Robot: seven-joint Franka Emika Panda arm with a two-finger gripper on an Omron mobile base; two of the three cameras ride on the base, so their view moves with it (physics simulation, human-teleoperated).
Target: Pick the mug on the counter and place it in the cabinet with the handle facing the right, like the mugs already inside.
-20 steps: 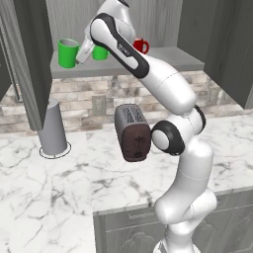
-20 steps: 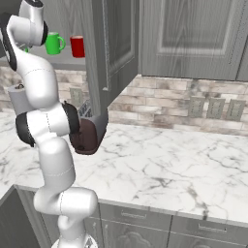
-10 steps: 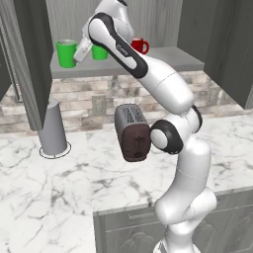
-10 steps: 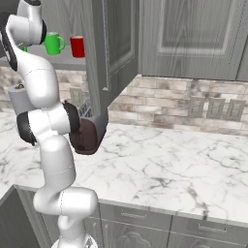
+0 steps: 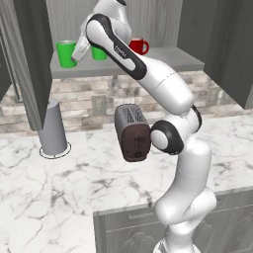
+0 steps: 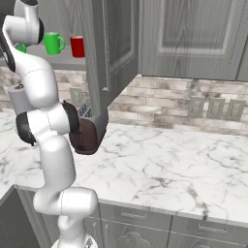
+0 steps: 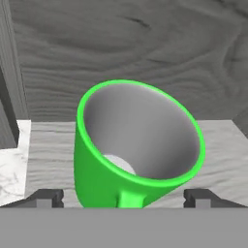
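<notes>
The green mug (image 7: 131,150) stands upright on the cabinet's pale shelf board (image 7: 48,145), close in front of the hand, its handle (image 7: 129,198) turned toward the camera. My gripper (image 7: 123,199) is open: its fingertips (image 7: 48,197) stand on either side of the mug's foot, with gaps between. From the left base view the gripper (image 5: 76,55) sits just right of this mug (image 5: 64,53), which is leftmost on the cabinet (image 5: 173,60) shelf. A twin green mug (image 5: 100,53) and a red mug (image 5: 139,46) stand further right. The marble counter (image 5: 44,197) lies below.
A dark toaster (image 5: 133,133) stands on the counter under the arm's elbow, and a grey cone-shaped holder (image 5: 53,129) stands left of it. The cabinet's open door (image 6: 109,53) hangs out to the right of the mugs. The cabinet's side wall (image 5: 29,64) is left of the mug.
The hand has shifted very slightly beside the leftmost green mug. That mug has moved slightly left on the shelf.
</notes>
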